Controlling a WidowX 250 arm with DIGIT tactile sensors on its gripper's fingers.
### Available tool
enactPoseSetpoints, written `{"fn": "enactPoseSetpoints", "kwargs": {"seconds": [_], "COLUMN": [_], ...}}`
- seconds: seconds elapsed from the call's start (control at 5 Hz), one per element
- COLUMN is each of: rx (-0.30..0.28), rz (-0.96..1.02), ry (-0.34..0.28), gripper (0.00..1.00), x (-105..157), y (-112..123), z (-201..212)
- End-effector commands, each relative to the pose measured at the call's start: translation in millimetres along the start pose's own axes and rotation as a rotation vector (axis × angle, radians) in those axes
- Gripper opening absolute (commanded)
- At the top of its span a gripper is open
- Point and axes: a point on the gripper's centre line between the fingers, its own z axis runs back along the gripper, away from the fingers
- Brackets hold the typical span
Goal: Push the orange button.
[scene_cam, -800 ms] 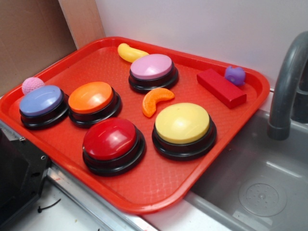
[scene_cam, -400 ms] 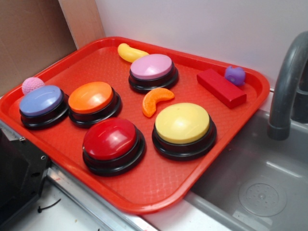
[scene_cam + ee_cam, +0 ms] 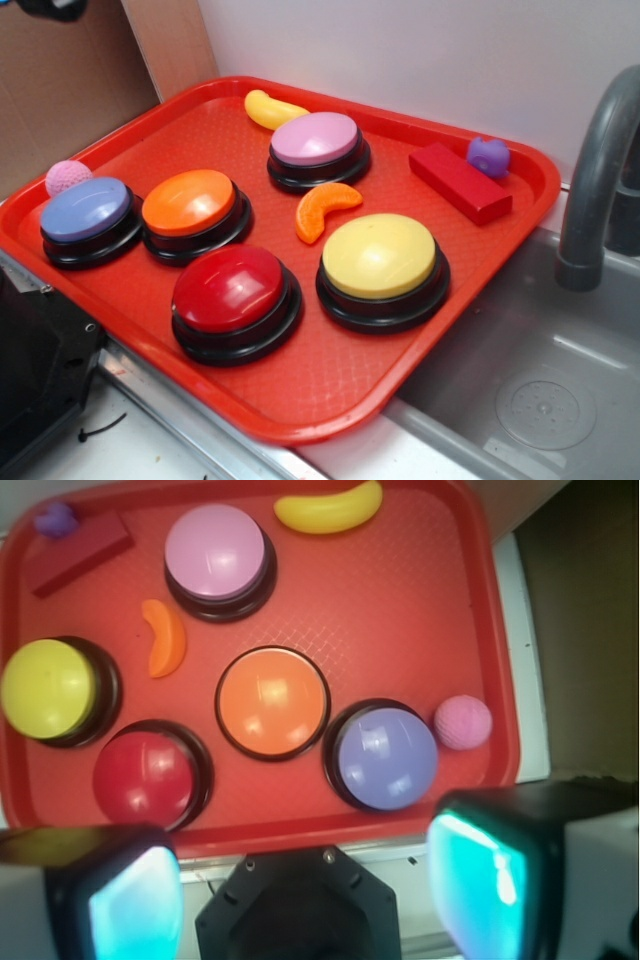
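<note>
Hovering high with our gripper (image 3: 300, 880) spread wide, we should centre over the orange button (image 3: 272, 702), sitting mid-tray between the purple button (image 3: 386, 757) and red button (image 3: 150, 775), then descend straight.

A glossy, smooth plastic dome is seen on the orange button (image 3: 188, 201), set on a shiny black plastic base. The red tray (image 3: 330, 385) is moulded plastic with a fine cross-hatched texture. A knobbly surface is shown on the pink ball (image 3: 67, 177).
</note>
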Motion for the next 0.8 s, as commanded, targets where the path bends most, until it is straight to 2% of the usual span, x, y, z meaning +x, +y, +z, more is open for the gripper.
{"fn": "enactPoseSetpoints", "kwargs": {"seconds": [0.0, 0.2, 0.6], "rx": [0.070, 0.085, 0.039], "rz": [-0.076, -0.132, -0.194], "ry": [-0.086, -0.092, -0.066], "gripper": [1.00, 1.00, 1.00], "x": [25.7, 28.6, 38.6], "y": [8.9, 10.6, 4.7], "z": [-63.2, -91.0, -122.7]}}
